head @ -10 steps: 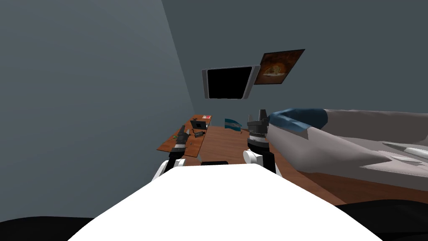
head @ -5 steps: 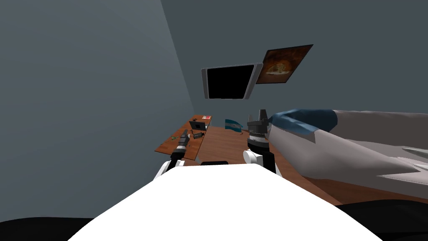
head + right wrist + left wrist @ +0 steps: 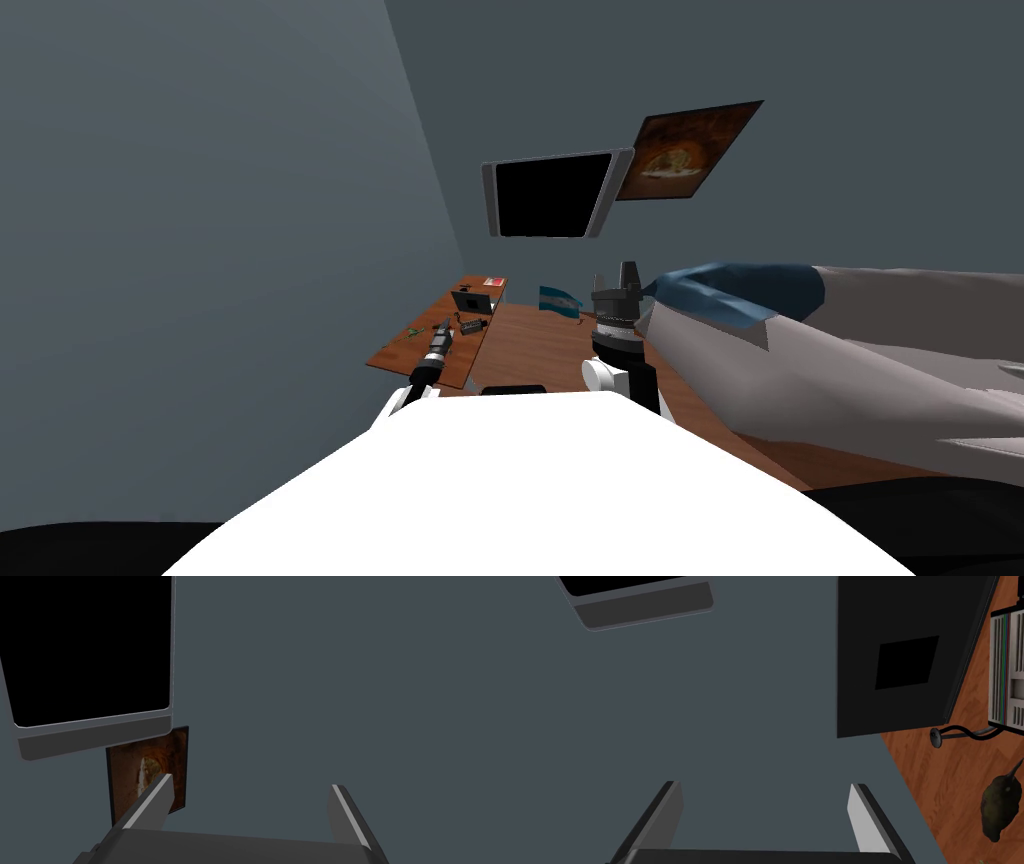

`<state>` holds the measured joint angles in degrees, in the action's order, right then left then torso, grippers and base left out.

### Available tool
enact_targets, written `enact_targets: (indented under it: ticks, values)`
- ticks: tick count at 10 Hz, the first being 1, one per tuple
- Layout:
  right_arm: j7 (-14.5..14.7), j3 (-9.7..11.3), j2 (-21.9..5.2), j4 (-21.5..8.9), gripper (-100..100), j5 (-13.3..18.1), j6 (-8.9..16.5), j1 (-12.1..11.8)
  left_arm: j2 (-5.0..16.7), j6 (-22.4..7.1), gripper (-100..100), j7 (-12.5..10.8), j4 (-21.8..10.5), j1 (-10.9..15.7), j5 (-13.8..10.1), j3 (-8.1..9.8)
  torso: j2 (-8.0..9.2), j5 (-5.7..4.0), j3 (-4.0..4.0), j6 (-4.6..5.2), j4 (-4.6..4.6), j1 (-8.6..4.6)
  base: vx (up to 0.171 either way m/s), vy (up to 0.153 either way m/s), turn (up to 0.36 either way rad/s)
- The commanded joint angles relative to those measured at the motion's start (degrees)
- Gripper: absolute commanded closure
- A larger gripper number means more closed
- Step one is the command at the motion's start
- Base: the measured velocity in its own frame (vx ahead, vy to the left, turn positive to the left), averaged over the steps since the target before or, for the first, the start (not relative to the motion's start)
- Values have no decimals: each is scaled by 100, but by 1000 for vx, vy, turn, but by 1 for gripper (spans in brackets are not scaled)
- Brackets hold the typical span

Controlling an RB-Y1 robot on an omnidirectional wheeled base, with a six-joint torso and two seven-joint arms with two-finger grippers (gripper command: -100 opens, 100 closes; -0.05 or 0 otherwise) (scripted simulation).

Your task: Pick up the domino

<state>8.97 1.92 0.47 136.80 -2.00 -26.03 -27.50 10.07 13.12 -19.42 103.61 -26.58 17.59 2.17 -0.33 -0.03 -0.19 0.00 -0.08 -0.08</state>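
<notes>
1. While the left end effector [image 3: 444, 328] hangs over the brown wooden counter [image 3: 400, 345], its two fingers stand released, wide apart, and nothing is between them.
2. The small dark block that lies flat on the counter just beyond this end effector, near a black upright panel [image 3: 475, 299], is a striped device with a cable. The domino cannot be made out.
3. The left wrist view looks mainly toward the grey wall. The counter, with a curled dark cable [image 3: 957, 733] and an olive-dark lump [image 3: 998, 811], lies off to one side of the fingers, so the hand is probably not yet aimed at the domino.
4. The right end effector [image 3: 627, 270] points upward beside the bed [image 3: 850, 340], also released and empty.
5. By judgement, the task is at an early stage and nothing is grasped. What remains is to turn the left hand down, lower it around the domino, clench and lift.
</notes>
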Motion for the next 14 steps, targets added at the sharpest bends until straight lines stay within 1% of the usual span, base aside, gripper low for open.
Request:
enact_targets:
  ticks: [1, 2, 3, 4, 5, 6, 7, 8, 9, 10, 11, 12, 13, 14]
  values:
    - [0, 0, 0, 0, 0, 0, 0, 0, 63, -271, -100, -193, -286, -7, 239, 41, 0, 0, 0, 0, 0, 0, 117, -44, 38]
    - [0, 0, 0, 0, 0, 0, 0, 0, 63, -271, -100, -193, -396, -7, 239, 41, -10, -1, -5, 0, -2, -4, 95, -37, 16]
    - [0, 0, 0, 0, 0, 0, 0, 0, 108, -441, -100, -314, -559, 23, 403, 76, -7, -1, -4, 1, -2, -2, 77, -39, 13]
    - [0, 0, 0, 0, 0, 0, 0, 0, 108, -441, -100, -314, -685, 23, 403, 76, -2, -1, -2, 1, -1, -3, 65, -28, 11]
    - [0, 0, 0, 0, 0, 0, 0, 0, 150, -611, -100, -432, -930, 54, 571, 111, 3, 0, 2, 1, 1, 1, 78, -35, 14]
    - [0, 0, 0, 0, 0, 0, 0, 0, 150, -611, -100, -432, -978, 54, 571, 111, 2, 0, 1, 0, 1, -1, 61, -34, 14]
    - [0, 0, 0, 0, 0, 0, 0, 0, 188, -781, -100, -548, -1209, 86, 742, 145, 6, -1, 3, 1, 1, 0, 81, -30, 11]
    - [0, 0, 0, 0, 0, 0, 0, 0, 188, -781, -100, -548, -1250, 86, 742, 145, 1, -1, 1, 1, 1, 0, 66, -24, 7]
    - [0, 0, 0, 0, 0, 0, 0, 0, 221, -950, -100, -661, -1407, 119, 916, 178, 4, 0, 2, 1, 1, 3, 60, -32, 4]
    - [0, 0, 0, 0, 0, 0, 0, 0, 221, -950, -100, -661, -1550, 119, 916, 178, 6, 0, 4, 1, 2, 1, 62, -31, 5]
    - [0, 0, 0, 0, 0, 0, 0, 0, 221, -950, -100, -661, -1566, 119, 916, 178, 7, 0, 4, 1, 2, 0, 34, -17, 1]
    - [0, 0, 0, 0, 0, 0, 0, 1, 249, -1118, -100, -772, -1791, 153, 1093, 210, 16, 0, 8, 1, 3, 4, 50, -27, -1]
    - [0, 0, 0, 0, 0, 0, 0, 0, 249, -1118, -100, -772, -1860, 153, 1093, 210, 13, 0, 8, 1, 3, 3, 60, -23, 4]
    - [0, 0, 0, 0, 0, 0, 0, 0, 274, -1284, -100, -880, -2110, 188, 1272, 241, 10, 0, 6, 1, 2, 4, 98, -29, -3]
